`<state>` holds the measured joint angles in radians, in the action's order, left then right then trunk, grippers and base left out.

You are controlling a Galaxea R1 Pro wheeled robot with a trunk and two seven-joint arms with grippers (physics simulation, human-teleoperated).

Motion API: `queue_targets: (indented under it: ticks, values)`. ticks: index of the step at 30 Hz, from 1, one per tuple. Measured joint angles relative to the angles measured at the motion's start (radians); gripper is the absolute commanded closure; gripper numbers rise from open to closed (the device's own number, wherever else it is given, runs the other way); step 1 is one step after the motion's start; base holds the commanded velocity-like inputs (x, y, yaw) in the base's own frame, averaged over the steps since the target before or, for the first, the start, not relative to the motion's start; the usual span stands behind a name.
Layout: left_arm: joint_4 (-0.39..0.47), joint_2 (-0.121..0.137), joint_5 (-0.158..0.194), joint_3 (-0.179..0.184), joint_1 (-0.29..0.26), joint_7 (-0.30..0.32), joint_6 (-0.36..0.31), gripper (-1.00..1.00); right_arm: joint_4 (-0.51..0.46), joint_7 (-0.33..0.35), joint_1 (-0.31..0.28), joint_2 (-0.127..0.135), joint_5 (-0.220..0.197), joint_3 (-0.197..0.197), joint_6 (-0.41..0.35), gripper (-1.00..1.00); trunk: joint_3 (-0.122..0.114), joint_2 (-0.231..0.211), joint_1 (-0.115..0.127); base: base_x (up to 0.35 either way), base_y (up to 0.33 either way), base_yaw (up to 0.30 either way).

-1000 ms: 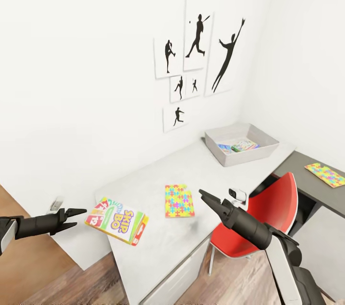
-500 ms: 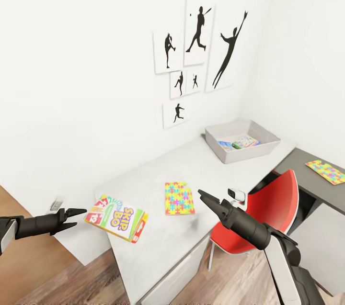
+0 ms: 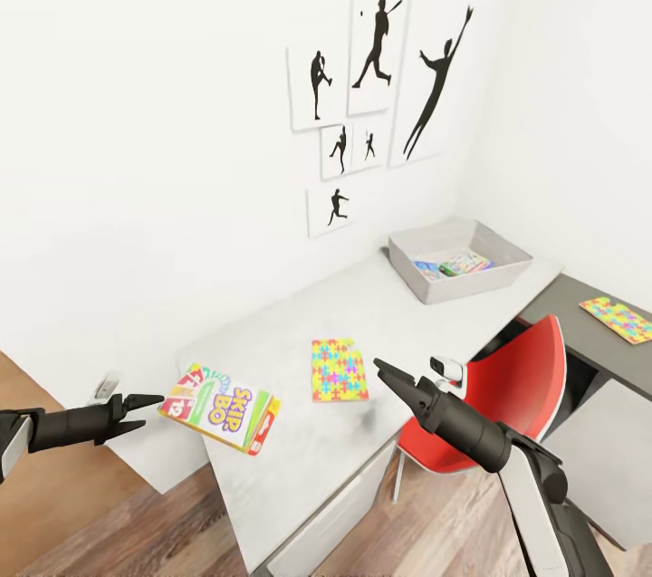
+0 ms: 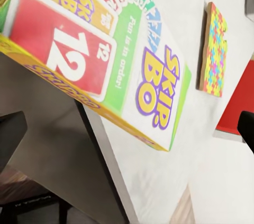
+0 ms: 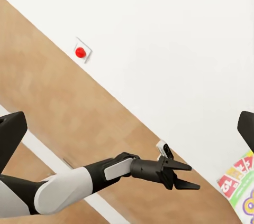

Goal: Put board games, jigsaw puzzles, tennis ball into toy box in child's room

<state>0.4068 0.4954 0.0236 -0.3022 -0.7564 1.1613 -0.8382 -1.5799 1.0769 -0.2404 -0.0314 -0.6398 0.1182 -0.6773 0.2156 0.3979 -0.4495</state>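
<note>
Level and outstretched, left arm (image 3: 54, 426), jaws parted beside board game (image 3: 220, 408).

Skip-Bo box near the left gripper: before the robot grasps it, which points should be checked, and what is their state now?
1. Left gripper jaws apart: ok, open.
2. Left gripper aimed at the Skip-Bo box: ok, the tips point at its near edge without touching it.
3. Box fully supported by the table: not ok, one end seems to hang past the table's edge.
4. Right gripper out of the way: ok, it is open and apart from the box, beside the jigsaw puzzle.
5. Room in the toy box: ok, bare floor shows beside the items inside.
6. Box rigid enough to hold: cannot tell.
</note>
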Motion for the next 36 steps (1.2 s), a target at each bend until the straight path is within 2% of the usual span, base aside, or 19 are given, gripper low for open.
queue_targets:
  ticks: [36]
  values:
    - [0.000,0.000,0.002,0.000,0.000,0.019,0.016,-1.00,0.000,-0.002,0.000,-0.004,0.000,0.000,0.002,-1.00,0.059,0.000,0.000,0.000,0.002,0.000]
